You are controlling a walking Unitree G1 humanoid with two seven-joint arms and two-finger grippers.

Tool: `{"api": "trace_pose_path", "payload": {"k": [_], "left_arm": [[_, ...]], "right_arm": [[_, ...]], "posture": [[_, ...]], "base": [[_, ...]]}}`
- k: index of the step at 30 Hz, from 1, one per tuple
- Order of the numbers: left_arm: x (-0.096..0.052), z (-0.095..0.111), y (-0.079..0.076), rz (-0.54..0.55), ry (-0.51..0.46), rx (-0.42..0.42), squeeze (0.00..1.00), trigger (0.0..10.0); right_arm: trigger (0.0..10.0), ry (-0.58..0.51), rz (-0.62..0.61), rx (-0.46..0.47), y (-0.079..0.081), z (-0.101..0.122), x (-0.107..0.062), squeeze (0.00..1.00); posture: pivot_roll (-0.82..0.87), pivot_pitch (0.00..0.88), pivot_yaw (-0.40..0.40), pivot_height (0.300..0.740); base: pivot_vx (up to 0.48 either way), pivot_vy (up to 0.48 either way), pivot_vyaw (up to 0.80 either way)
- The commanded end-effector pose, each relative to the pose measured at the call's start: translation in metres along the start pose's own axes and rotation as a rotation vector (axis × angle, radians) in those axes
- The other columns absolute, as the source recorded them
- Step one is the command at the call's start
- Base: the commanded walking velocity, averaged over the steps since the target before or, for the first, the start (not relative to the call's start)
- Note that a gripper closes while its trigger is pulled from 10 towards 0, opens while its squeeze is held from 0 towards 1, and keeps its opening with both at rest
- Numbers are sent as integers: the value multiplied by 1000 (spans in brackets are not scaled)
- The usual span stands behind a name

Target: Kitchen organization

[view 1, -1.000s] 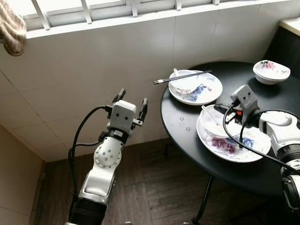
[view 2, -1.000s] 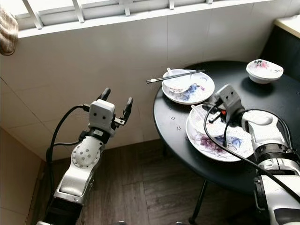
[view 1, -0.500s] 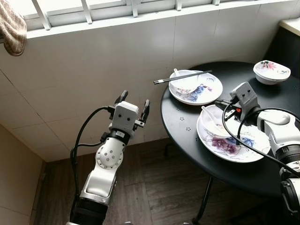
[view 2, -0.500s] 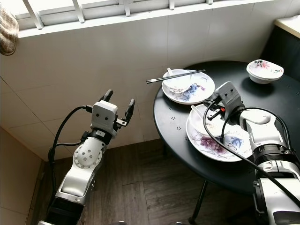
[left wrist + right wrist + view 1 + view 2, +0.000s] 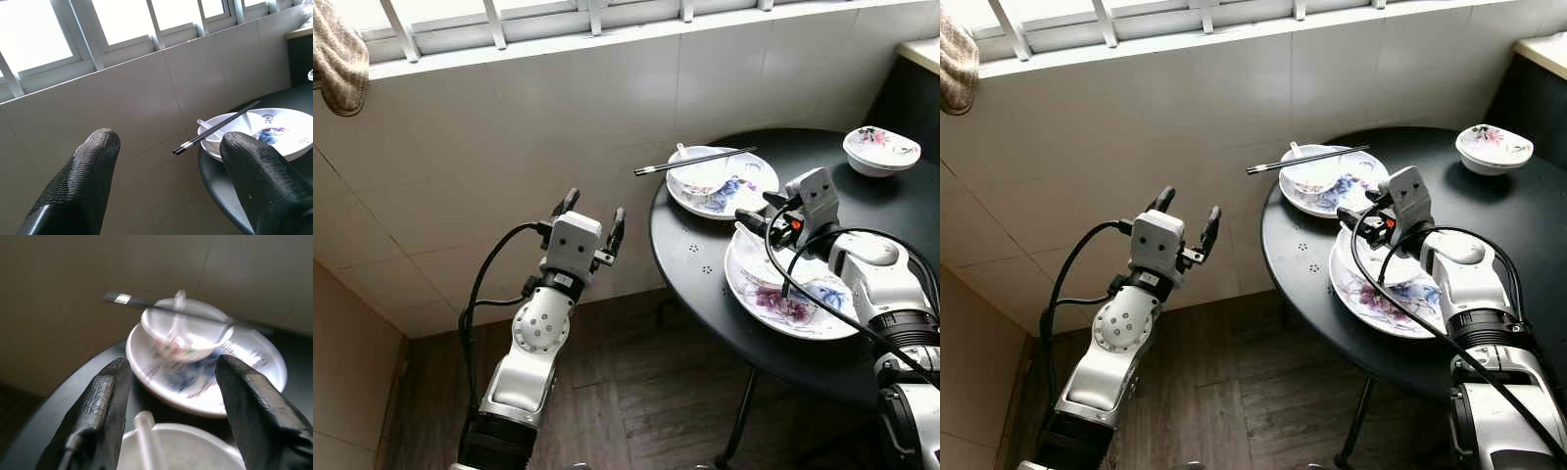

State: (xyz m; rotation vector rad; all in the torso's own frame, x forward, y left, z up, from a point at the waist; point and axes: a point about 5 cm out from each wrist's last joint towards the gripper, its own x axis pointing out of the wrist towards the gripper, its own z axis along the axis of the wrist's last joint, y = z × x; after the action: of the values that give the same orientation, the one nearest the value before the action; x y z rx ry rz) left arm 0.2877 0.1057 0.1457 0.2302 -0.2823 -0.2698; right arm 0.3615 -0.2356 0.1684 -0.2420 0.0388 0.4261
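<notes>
Tiled wall point(image 5: 558, 108): pale, under a barred window, behind everything.

Table point(image 5: 705, 284): round, black, on thin legs over a dark wood floor point(image 5: 626, 392), standing at the robot's right.

Near plate point(image 5: 803, 304): white with floral print, at the table's front edge, carrying a white bowl point(image 5: 190, 450) with a white spoon point(image 5: 144, 431) in it.

Far plate point(image 5: 744, 191): same pattern, just behind the near one, carrying a small bowl point(image 5: 181, 335) with a spoon. Black chopsticks point(image 5: 690, 162) lie across this bowl, their silver-tipped ends reaching past the table edge toward the wall.

Small floral bowl point(image 5: 881, 149): alone at the far right of the table, well apart from the plates.

Right gripper point(image 5: 759, 217): over the near plate's back rim, pointing at the far plate; fingers point(image 5: 105, 396) spread apart, holding nothing.

Left gripper point(image 5: 590, 213): raised in front of the wall, off the table's left side; fingers point(image 5: 83, 171) open, holding nothing.

Cloth point(image 5: 337, 54): hangs at upper left.
</notes>
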Motion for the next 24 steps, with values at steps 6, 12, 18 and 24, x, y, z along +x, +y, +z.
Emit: {"api": "trace_pose_path", "payload": {"k": [6,12,18,24], "left_arm": [[1,2,2,6,-14,-9,0,10000],[-1,0,7,34,-1,-44,0,10000],[-2,0,7,34,-5,-41,0,10000],[-4,-1,7,29,0,-41,0,10000]], "right_arm": [[10000,-277,-215,-121,-2,47,1,1000],[10000,-436,-444,-158,25,63,-7,0],[10000,-476,-423,-95,70,56,-18,0],[10000,-370,-464,-99,88,47,-28,0]], "posture": [[-142,0,46,740],[-139,0,47,740],[-144,0,40,740],[-160,0,24,740]], "base": [[0,0,0],[0,0,0],[0,0,0],[0,0,0]]}}
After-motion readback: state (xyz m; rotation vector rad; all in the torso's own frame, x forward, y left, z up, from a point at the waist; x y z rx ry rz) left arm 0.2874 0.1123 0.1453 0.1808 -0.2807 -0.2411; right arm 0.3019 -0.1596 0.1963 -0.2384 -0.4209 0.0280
